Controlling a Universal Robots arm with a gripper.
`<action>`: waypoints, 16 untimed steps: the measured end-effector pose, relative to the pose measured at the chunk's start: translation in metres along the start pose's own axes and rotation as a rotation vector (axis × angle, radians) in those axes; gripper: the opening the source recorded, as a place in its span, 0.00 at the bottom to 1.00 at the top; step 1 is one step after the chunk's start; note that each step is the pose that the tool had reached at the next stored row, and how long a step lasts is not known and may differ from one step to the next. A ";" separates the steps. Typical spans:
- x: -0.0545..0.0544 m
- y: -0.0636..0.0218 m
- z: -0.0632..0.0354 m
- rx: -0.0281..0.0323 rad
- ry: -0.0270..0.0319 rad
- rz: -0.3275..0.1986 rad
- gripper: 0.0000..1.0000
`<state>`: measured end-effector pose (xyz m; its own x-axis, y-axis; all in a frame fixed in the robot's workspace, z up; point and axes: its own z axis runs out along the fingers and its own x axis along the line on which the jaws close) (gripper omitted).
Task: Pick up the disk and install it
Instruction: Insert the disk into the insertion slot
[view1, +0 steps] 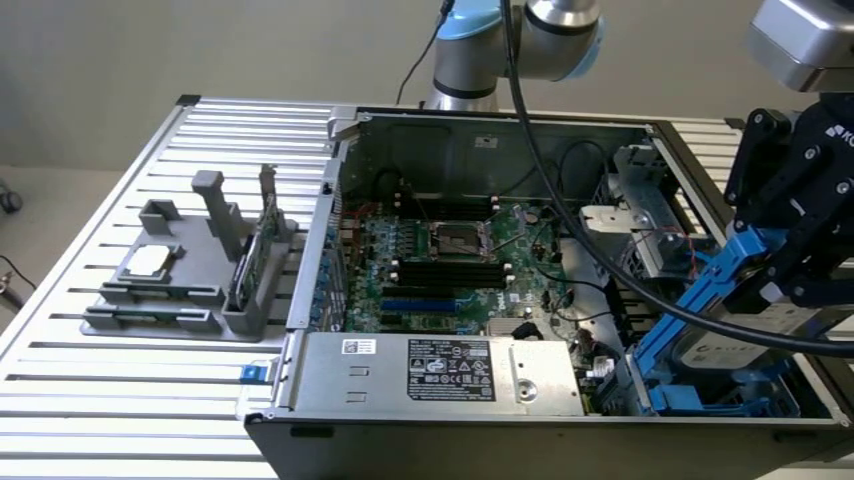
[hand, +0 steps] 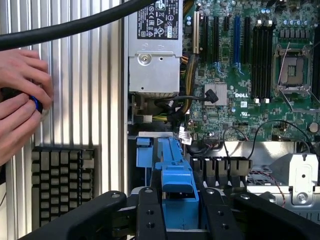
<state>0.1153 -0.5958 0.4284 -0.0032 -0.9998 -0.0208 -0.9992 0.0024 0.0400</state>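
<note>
Two fingers of the gripper are clamping the disk by its blue carrier, holding it tilted in the case, at the exterior view's right.

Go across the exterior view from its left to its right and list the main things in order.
small silver chip → green memory stick → processor socket → the disk in its blue carrier

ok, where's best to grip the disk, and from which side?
Blue frame, at its raised end, pinching across the two long edges from above. The disk sits tilted on edge in the computer case, so that end is free; the hand clamps it there now.
</note>
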 end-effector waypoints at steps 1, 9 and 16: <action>0.000 -0.0001 0.0003 0.0000 -0.0002 0.000 0.33; 0.000 -0.0006 0.0040 0.0000 0.0000 0.000 0.33; 0.000 -0.0008 0.0090 0.0000 -0.0001 0.000 0.33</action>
<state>0.1158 -0.5957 0.4194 -0.0033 -0.9998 -0.0208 -0.9992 0.0025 0.0400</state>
